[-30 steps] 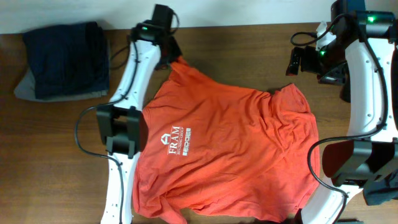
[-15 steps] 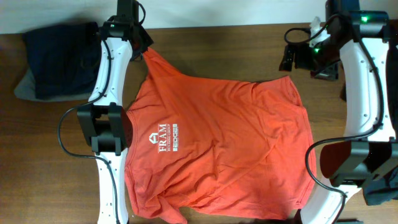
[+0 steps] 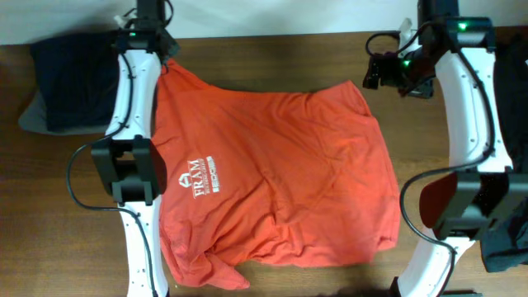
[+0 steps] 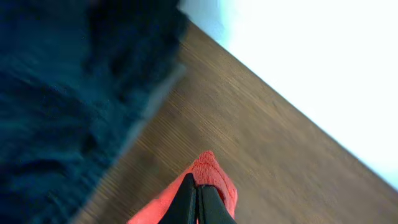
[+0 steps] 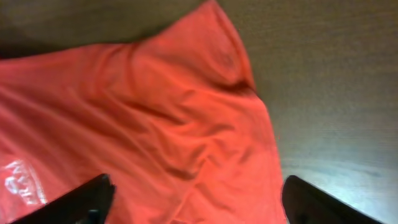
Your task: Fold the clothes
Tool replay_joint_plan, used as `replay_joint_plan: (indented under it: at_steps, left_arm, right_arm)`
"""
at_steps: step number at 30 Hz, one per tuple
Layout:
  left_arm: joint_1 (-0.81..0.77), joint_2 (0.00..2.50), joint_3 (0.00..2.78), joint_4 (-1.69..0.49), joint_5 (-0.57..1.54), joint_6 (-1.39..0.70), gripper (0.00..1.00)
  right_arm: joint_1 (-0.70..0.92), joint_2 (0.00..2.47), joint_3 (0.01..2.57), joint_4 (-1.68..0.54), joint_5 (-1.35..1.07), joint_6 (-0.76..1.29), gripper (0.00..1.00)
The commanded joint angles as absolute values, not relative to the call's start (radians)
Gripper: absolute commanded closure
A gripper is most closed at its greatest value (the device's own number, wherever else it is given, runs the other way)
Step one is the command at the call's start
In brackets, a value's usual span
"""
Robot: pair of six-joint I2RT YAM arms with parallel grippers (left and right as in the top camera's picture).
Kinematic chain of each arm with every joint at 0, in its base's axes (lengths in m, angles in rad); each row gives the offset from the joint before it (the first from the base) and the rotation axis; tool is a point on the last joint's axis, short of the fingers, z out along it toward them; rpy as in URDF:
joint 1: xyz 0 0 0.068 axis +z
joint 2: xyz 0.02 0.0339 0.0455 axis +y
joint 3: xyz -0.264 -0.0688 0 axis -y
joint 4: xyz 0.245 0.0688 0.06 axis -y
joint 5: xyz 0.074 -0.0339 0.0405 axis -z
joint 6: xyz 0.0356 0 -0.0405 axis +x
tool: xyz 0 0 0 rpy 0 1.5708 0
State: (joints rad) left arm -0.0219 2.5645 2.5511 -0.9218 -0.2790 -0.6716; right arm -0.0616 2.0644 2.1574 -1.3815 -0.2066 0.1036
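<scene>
An orange-red T-shirt [image 3: 272, 173] with white lettering [image 3: 198, 177] lies spread on the wooden table [image 3: 462, 272], one of the clothes. My left gripper [image 3: 158, 51] sits at the far left corner of the shirt. In the left wrist view its jaws [image 4: 196, 202] are shut on a bunched tip of the orange fabric [image 4: 212, 175]. My right gripper [image 3: 375, 73] hovers beside the shirt's far right corner. Its fingers [image 5: 93, 196] stand wide apart over the orange cloth [image 5: 155, 112], with nothing between them.
A folded navy garment [image 3: 78, 78] lies on a grey one [image 3: 31, 117] at the far left, close to my left gripper; it fills the left of the left wrist view [image 4: 56, 93]. Something dark [image 3: 503, 239] lies at the right edge.
My left gripper has dragged the shirt's corner leftward and toward the far edge, sliding the whole shirt left. My right gripper has drifted left toward the shirt's far right corner.
</scene>
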Motion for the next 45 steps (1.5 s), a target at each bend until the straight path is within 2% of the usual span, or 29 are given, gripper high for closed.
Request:
replay_joint_plan:
  at_steps: [1,7,8,10,12,15,16,17,19,21,25,28,32,45]
  left_arm:
    - [0.001,2.573,2.568,-0.886,-0.306,-0.614,0.99]
    - [-0.016,2.573,2.568,-0.821,-0.28,-0.513,0.97]
    - [-0.02,2.574,2.568,-0.821,-0.28,-0.513,0.88]
    - [-0.03,2.574,2.568,-0.817,-0.264,-0.492,0.5]
    - [-0.039,2.574,2.568,-0.812,-0.234,-0.443,0.26]
    - [-0.052,2.573,2.576,-0.839,-0.224,-0.413,0.05]
    - [-0.057,2.573,2.584,-0.858,-0.224,-0.413,0.01]
    - [-0.06,2.573,2.593,-0.881,-0.224,-0.413,0.01]
    - [-0.066,2.571,2.628,-0.95,-0.224,-0.413,0.01]
    - [-0.07,2.57,2.687,-1.054,-0.224,-0.42,0.01]
    - [-0.081,2.57,2.813,-1.317,-0.17,-0.46,0.01]
    - [-0.089,2.57,2.856,-1.451,-0.064,-0.463,0.01]
    - [-0.092,2.57,2.854,-1.526,0.022,-0.462,0.01]
    - [-0.097,2.57,2.852,-1.633,0.031,-0.462,0.01]
  right_arm:
    - [-0.044,2.09,2.144,-1.359,-0.202,0.109,0.18]
    - [-0.012,2.128,2.144,-1.312,-0.201,0.109,0.24]
    - [-0.005,2.133,2.144,-1.307,-0.201,0.109,0.24]
    - [0.007,2.14,2.143,-1.292,-0.197,0.109,0.24]
    - [0.015,2.14,2.143,-1.266,-0.198,0.109,0.24]
    - [0.027,2.14,2.143,-1.207,-0.198,0.108,0.24]
    - [0.032,2.14,2.143,-1.185,-0.198,0.108,0.25]
    - [0.033,2.141,2.143,-1.168,-0.198,0.108,0.29]
    - [0.039,2.149,2.143,-1.132,-0.198,0.109,0.45]
    - [0.043,2.166,2.143,-1.082,-0.198,0.109,0.65]
    - [0.046,2.214,2.143,-0.978,-0.198,0.143,0.96]
    - [0.047,2.271,2.143,-0.908,-0.226,0.174,0.96]
    - [0.06,2.355,2.143,-0.854,-0.252,0.174,0.96]
    - [0.128,2.527,2.143,-0.742,-0.245,0.173,0.96]
